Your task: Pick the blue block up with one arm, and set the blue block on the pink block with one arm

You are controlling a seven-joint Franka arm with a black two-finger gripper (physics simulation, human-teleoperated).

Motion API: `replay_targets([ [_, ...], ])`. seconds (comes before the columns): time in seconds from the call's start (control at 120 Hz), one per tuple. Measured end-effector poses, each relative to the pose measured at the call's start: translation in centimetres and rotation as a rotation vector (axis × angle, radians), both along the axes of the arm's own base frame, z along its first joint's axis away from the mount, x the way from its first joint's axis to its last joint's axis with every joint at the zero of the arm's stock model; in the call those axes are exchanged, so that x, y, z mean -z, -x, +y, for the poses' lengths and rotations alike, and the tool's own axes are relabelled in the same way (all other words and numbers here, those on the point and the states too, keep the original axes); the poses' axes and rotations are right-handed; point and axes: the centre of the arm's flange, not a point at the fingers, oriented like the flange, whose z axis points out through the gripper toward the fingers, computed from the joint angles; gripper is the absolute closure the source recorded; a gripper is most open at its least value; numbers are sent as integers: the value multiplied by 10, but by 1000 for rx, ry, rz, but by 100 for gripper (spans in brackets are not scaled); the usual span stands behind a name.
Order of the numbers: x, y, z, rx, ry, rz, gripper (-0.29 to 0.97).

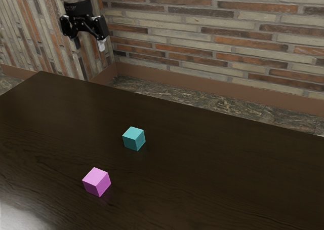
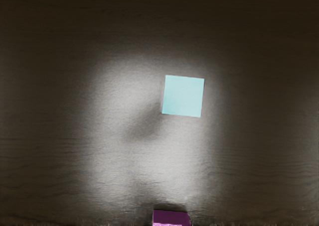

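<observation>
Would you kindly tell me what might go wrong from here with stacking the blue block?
The pincer hangs high and open, far from the blue block, so the long descent may land off-centre. The block looks slightly turned in the wrist view; an unaligned grasp might catch its corners. The pink block offers a small top, so a skewed release could topple it.

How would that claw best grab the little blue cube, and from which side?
Likely from straight above, closing on two opposite side faces of the blue block. It lies flat on the table, top free, with the pink block well apart. Its edges look slightly turned in the wrist view, so the open gripper may need a small twist.
</observation>
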Motion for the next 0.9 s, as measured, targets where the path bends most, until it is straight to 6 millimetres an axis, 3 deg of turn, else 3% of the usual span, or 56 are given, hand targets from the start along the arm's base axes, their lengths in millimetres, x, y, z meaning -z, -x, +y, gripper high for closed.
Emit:
replay_targets([
  [0.142, -1, 2, 5, -11, 17, 1, 0],
  [0.208, -88, 46, -7, 8, 11, -157, 0],
  [0.242, -105, 56, -24, 39, 12, -189, 0],
  [0.35, -102, 55, -98, 168, -37, -183, 0],
  [0.425, -92, 51, -108, 184, -61, -160, 0],
  [0.533, -55, 41, -98, 167, -84, -74, 0],
  [0.667, 60, 17, -92, 174, -95, 77, 0],
  [0.9, 161, -22, -92, 169, -82, 113, 0],
])
